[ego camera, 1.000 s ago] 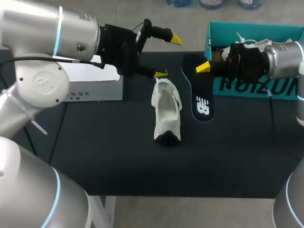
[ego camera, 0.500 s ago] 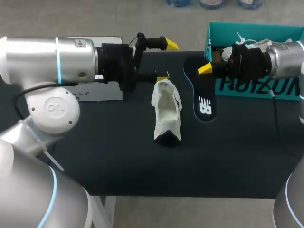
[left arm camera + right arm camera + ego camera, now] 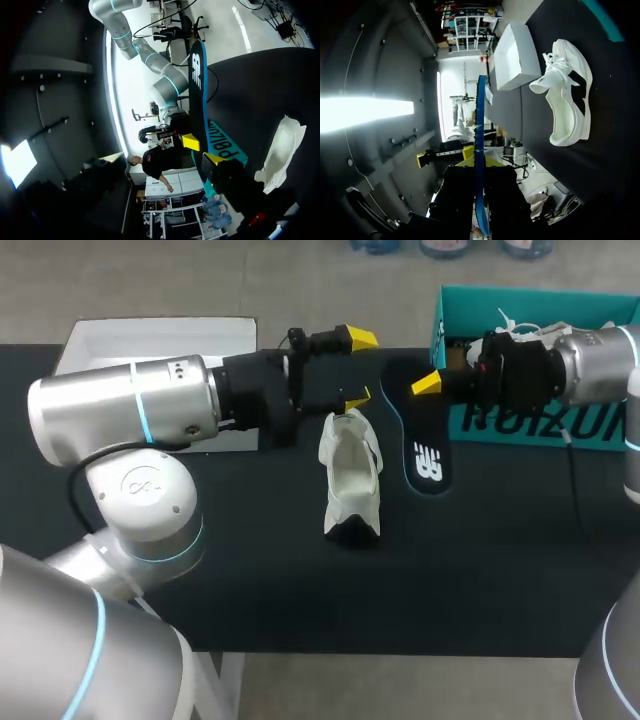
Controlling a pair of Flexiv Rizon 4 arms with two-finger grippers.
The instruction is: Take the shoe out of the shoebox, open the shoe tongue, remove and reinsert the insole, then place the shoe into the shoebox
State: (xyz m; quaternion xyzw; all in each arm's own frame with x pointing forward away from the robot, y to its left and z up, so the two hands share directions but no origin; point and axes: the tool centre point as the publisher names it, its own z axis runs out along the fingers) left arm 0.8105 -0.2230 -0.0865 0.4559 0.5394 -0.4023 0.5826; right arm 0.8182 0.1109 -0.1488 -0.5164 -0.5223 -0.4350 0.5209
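The white shoe (image 3: 350, 475) stands on its sole at the middle of the table (image 3: 250, 550), outside the teal shoebox (image 3: 520, 302) at the far right corner. The right arm mostly hides the inside of the shoebox. The right gripper (image 3: 428, 385) pinches the dark insole (image 3: 427, 445) between shoe and shoebox. The left gripper (image 3: 357, 367), fingers spread, hovers over the shoe's far end. A white box (image 3: 150, 337) sits at the far left edge.

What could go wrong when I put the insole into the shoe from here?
1. The right gripper holds the insole near one end only, so the long free end could flex and miss the shoe's opening.
2. Nothing holds the shoe. The left gripper is open beside its far end, so a push from the insole might slide or tip it.
3. The two grippers are close together there and could collide.
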